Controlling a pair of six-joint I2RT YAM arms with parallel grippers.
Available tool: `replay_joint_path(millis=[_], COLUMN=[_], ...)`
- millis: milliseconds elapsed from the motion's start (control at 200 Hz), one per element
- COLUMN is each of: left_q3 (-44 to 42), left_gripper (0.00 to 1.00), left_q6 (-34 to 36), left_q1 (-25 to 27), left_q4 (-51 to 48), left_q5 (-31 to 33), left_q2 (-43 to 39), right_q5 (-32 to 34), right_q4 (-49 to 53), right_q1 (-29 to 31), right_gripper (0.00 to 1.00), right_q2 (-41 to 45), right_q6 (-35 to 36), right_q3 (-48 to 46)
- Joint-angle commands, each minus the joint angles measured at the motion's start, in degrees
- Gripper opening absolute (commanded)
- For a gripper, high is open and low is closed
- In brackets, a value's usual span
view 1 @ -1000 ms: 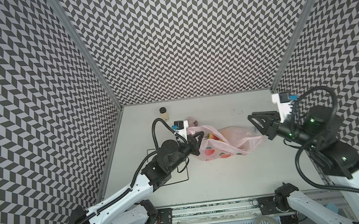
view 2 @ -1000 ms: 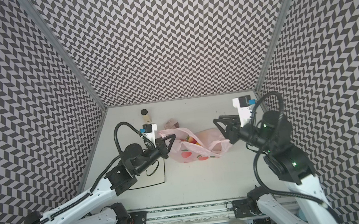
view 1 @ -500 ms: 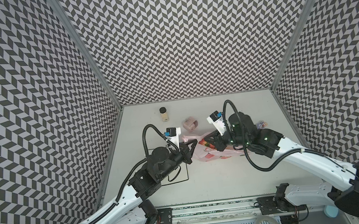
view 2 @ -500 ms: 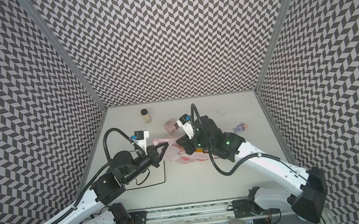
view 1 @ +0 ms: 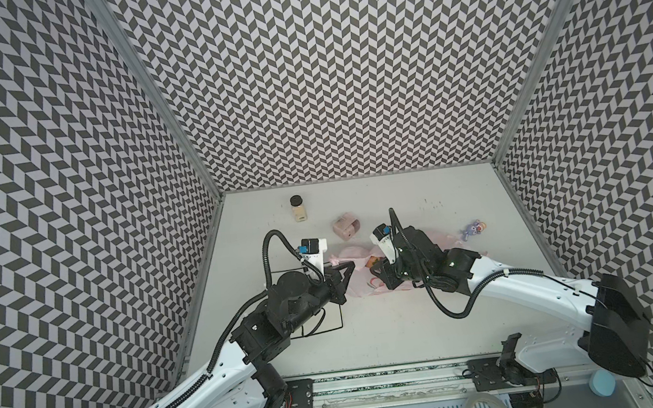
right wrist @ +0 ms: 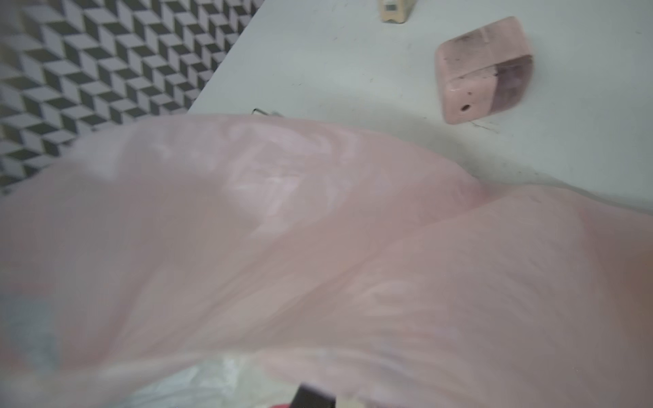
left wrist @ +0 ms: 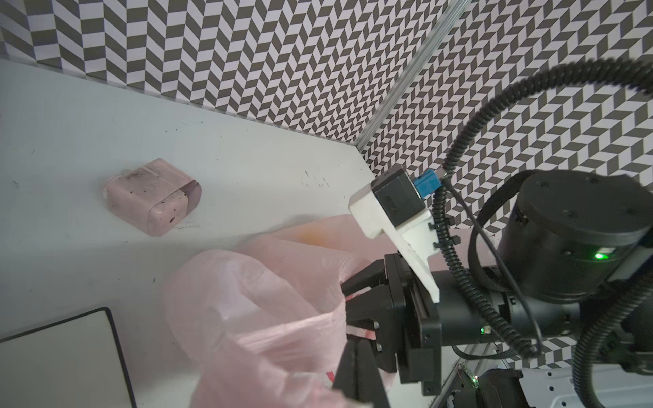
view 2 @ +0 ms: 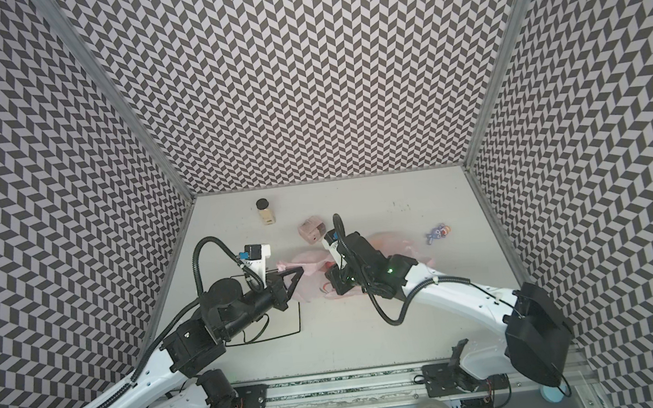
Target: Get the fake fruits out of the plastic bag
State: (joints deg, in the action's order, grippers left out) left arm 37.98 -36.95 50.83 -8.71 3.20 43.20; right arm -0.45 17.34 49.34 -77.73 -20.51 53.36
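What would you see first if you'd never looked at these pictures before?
The dizzy black-and-white zigzag walls all round. Then, in the middle of the table, the crinkly pink plastic bag: the left gripper pinches its edge and the right gripper pokes into its mouth.

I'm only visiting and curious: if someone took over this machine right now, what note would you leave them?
Left gripper: fingers shut on an edge of the plastic bag.
Right gripper: reaching into the bag's mouth; the plastic hides whether its fingers are open or shut.
Fake fruits: none out on the table; presumably inside the bag, not clearly visible.
Done: bag gripped, mouth entered.
Left: take out every fruit.
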Motion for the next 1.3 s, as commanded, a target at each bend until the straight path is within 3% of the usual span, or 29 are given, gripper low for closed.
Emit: replay_joint_path(millis=[0,95,361,591,726,902,1292], left_q3=[2.4,3.3,3.1,4.6,6.0,6.3,6.1], left_gripper=[0.0,0.0,0.0,0.0,0.0,0.0,0.0], left_q6=[1.0,1.5,0.8,1.8,2.8,3.5,3.9], left_q1=[-0.4,-1.2,-1.8,-1.8,-1.8,-1.8,-1.8], left_q4=[-5.5,-10.9,-20.9,-24.7,-22.2,-16.8,-10.5], left_q5=[-0.1,-2.9,-12.2,-15.0,-12.9,-10.6,-8.7], left_q2=[-1.6,-2.3,-0.8,3.4,3.9,3.1,5.0], right_q5=[15.0,16.4,4.5,7.1,8.0,15.1,21.4], right_q4=[-6.5,-6.9,-6.0,-7.7,-13.3,-13.9,-14.5], right_q1=[-0.1,-0.4,0.1,-0.9,-3.5,-4.4,-5.2], right_gripper=[0.36,0.48,0.7,0.83,0.84,0.82,0.69], right_q2=[-1.3,-1.5,1.0,1.1,-0.3,-7.3,-23.8], right_q6=[-5.3,-5.9,-4.5,-8.1,-12.5,-18.0,-25.1], right_q3=[-3.1,-6.4,-17.7,-16.1,-13.4,-7.5,2.4])
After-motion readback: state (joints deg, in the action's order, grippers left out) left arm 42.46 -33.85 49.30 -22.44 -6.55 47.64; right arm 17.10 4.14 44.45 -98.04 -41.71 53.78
